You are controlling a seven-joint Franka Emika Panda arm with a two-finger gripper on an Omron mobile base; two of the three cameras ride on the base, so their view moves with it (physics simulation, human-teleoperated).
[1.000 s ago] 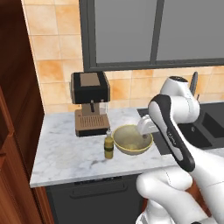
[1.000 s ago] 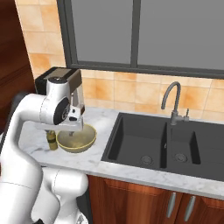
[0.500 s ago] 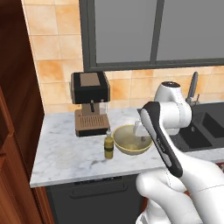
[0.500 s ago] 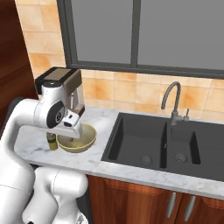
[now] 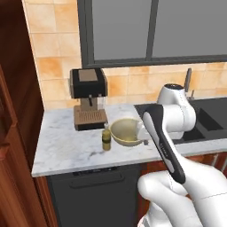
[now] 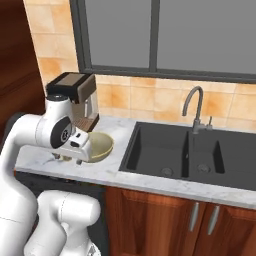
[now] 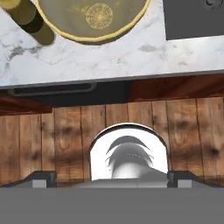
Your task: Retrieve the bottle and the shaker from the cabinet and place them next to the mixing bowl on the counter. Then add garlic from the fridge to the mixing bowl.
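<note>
The small olive-green bottle [image 5: 106,139] stands upright on the white marble counter [image 5: 66,146], just left of the olive-yellow mixing bowl [image 5: 126,131]. In the hand view the bowl [image 7: 94,17] and the bottle [image 7: 28,19] lie at the top, beyond the counter [image 7: 131,54] front edge. My gripper [image 7: 113,178] points down over that edge, open and holding nothing, with its hand [image 6: 79,146] just in front of the bowl [image 6: 101,144]. The dark wooden cabinet [image 5: 13,146] rises at the far left. Shaker, garlic and fridge are out of view.
A black and brown coffee machine [image 5: 88,98] stands behind the bottle against the tiled wall. To the right, a dark double sink [image 6: 185,155] with a grey faucet [image 6: 194,107] is sunk into the counter. Wooden floor [image 7: 52,131] shows below the counter edge.
My arm has folded lower and drawn back from above the bowl toward the counter's front edge. The jaws stayed open. Bottle and bowl have not moved.
</note>
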